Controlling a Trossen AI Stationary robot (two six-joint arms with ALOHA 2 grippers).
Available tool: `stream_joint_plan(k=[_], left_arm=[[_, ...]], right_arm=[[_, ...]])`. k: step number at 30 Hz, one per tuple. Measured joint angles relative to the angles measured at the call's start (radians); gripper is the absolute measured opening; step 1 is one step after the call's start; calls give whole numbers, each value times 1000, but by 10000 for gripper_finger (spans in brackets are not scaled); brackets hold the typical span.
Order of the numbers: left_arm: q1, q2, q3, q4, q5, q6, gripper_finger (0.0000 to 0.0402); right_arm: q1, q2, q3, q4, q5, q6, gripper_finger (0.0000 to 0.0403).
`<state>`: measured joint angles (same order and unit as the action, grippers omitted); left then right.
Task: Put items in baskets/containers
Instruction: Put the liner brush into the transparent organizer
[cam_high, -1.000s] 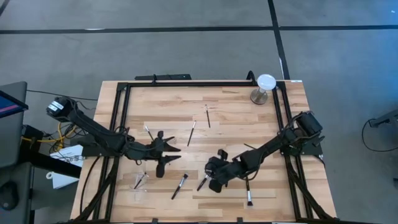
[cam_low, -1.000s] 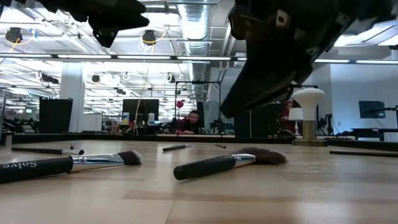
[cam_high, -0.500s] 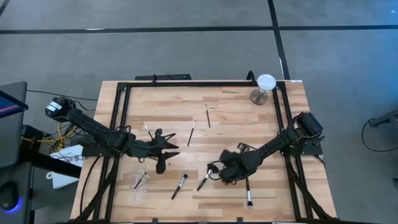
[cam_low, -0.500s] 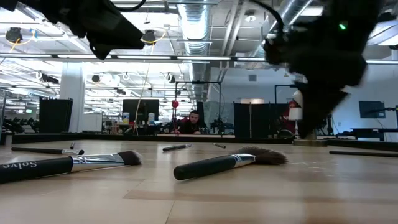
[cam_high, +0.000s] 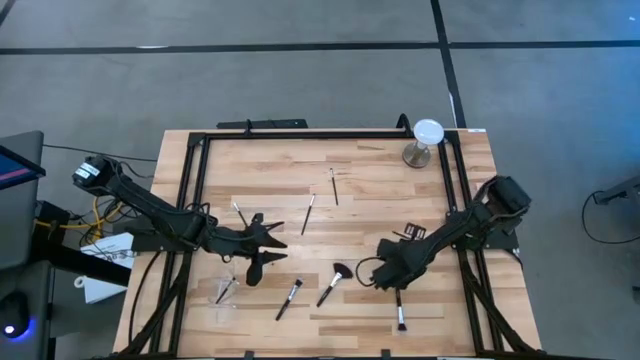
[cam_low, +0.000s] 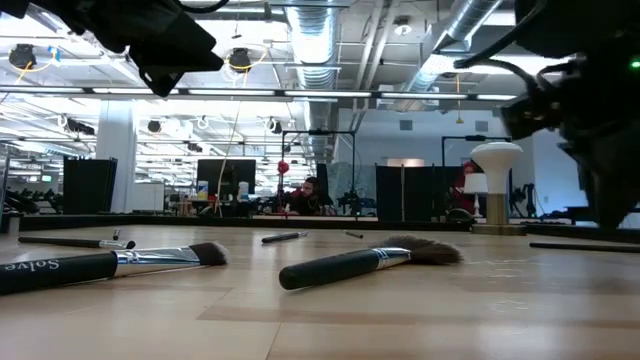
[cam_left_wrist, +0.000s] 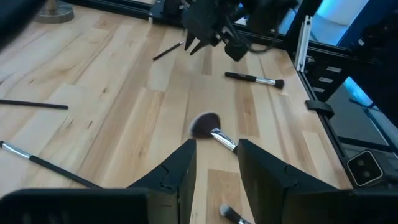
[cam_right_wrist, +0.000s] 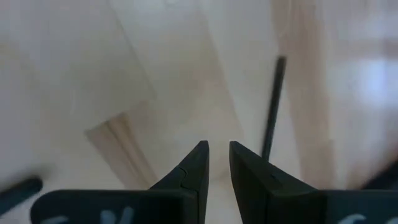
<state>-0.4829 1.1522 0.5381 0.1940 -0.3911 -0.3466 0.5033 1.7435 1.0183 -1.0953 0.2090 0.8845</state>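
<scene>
wooden table (cam_high: 370, 185) strewn with brushes (cam_high: 330, 285); open-plan room behind.

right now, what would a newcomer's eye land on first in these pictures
Probably the makeup brushes scattered over the wooden table, above all the fan-headed brush lying in the near middle between the two arms. Next, the dark arms themselves: the left gripper hovers left of that brush, and the right gripper hovers just right of it, fingers slightly apart and empty. The round white disc on a metal stand stands out at the far right corner.
</scene>
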Motion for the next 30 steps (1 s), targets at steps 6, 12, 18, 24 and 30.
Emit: stream_joint_plan(k=[6, 12, 18, 24, 30], left_arm=[[-7, 0, 0, 0, 0, 0, 116], [-37, 0, 0, 1, -1, -2, 116], [-70, 0, 0, 1, -1, -2, 115], [-102, 0, 0, 1, -5, -44, 103], [-169, 1, -28, 4, -8, -72, 87]], right_arm=[[-38, -235, -163, 44, 39, 32, 56], [-84, -436, -350, 135, -26, 96, 56], [-84, -464, -425, 137, -32, 141, 56], [-102, -464, -429, 140, -49, 40, 57], [-113, -464, -431, 153, -92, -17, 86]])
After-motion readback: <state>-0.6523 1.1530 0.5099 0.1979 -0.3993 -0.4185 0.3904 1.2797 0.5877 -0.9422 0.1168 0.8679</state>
